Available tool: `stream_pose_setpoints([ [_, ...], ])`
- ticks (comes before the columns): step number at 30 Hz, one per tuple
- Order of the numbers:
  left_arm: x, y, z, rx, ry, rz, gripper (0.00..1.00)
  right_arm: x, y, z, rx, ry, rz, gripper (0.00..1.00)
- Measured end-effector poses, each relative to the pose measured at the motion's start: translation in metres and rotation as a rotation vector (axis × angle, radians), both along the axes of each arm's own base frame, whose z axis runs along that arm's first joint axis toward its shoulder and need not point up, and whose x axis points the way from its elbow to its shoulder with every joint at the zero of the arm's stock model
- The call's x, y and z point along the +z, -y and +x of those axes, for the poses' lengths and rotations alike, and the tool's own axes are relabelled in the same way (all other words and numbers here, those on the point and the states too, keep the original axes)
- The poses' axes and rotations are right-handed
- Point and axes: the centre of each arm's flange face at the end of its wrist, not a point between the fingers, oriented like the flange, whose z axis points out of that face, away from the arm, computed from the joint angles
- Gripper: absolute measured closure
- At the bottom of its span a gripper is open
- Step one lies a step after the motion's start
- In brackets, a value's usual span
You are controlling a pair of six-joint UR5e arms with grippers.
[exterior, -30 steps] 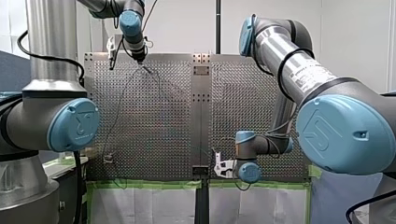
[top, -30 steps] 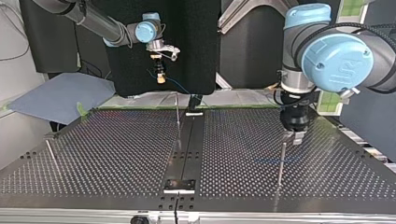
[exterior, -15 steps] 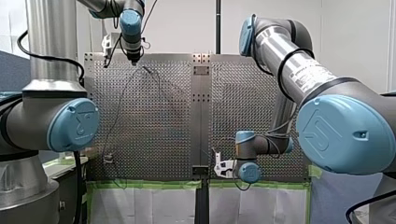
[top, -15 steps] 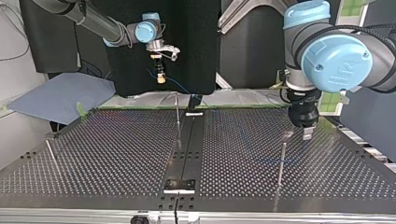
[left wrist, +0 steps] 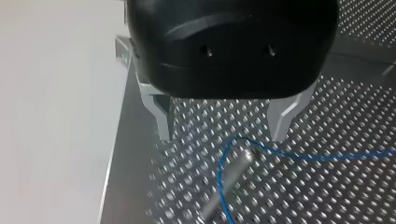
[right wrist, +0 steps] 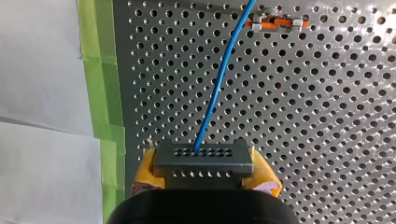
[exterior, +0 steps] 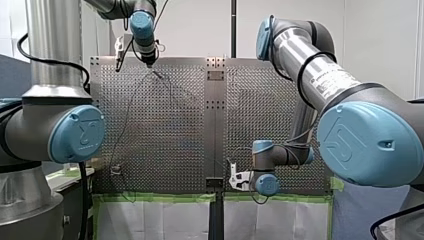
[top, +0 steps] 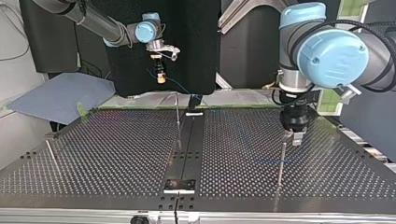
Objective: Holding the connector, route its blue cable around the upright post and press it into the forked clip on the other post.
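Swinging back over the thin post (top: 281, 163) at the top view's right, your left gripper (top: 297, 138) now hangs just above its tip, where half a second ago it sat further toward that view's right edge. Its metal fingers (left wrist: 163, 122) stand apart on nothing, with the blue cable (left wrist: 299, 156) looped round the post's top beneath them. Your right gripper (right wrist: 204, 175) has not moved and is clamped by its yellow pads on the connector (right wrist: 201, 156) above the table's green-taped edge, so pressing into the clip looks still to come.
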Motion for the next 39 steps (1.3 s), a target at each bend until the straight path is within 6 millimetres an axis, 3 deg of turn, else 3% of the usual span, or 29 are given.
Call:
stream_pose_setpoints([
  [13,-0.003,0.031,0.017,-0.06,0.081,0.108,0.0,0.0,0.0,0.001,0.003,0.004,-0.002,1.0],
  [28,-0.002,0.099,0.045,-0.069,0.128,0.234,0.0,0.0,0.0,0.001,0.011,0.005,0.001,1.0],
  [33,-0.022,0.122,0.048,-0.073,0.091,0.299,0.0,0.0,-0.001,0.001,0.013,0.004,0.002,1.0],
  [39,-0.057,0.128,0.061,-0.038,0.016,0.393,0.0,0.0,-0.001,0.001,0.015,0.003,0.004,1.0],
])
